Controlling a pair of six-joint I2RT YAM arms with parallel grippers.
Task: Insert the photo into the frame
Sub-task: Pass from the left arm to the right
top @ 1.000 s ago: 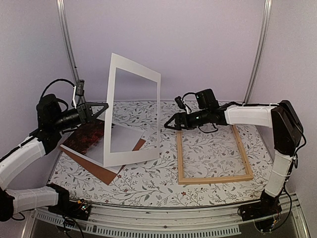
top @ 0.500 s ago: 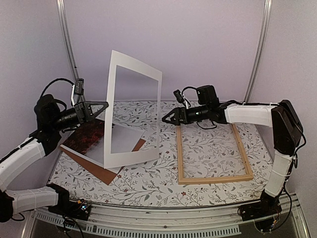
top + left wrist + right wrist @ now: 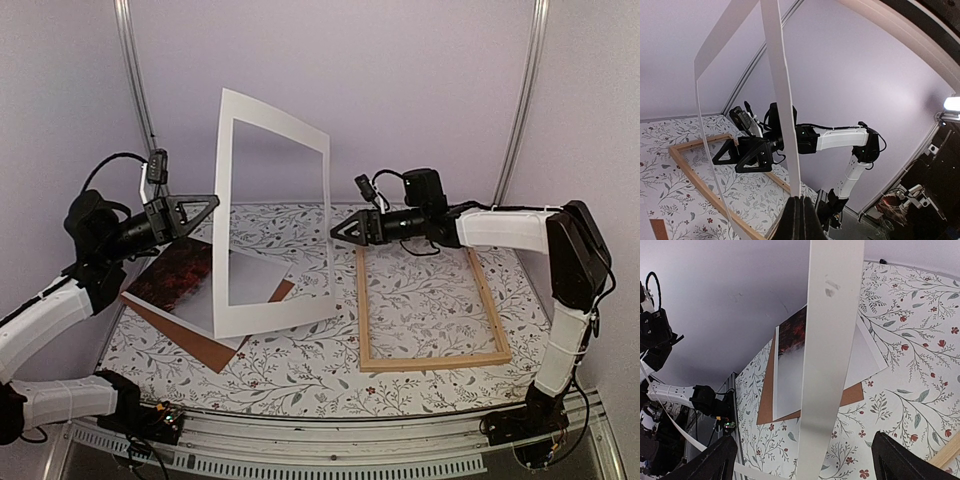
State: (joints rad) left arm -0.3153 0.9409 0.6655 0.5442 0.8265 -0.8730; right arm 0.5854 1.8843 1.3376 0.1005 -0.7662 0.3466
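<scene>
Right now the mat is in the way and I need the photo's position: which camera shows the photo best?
Top external: the photo lies on the brown board, two strips of the lifted mat crossing it. Right wrist shows it closer, but a mat strip hides its middle. Left wrist shows only a sliver of it.

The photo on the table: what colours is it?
The photo fades from dark reddish-brown to grey-white; clearest in the right wrist view.

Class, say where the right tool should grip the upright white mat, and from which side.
The vertical strip facing the right tool, mid-height, approached level from that side: the white mat stands upright, the left tool pinches the opposite strip, and the window leaves finger room.
</scene>
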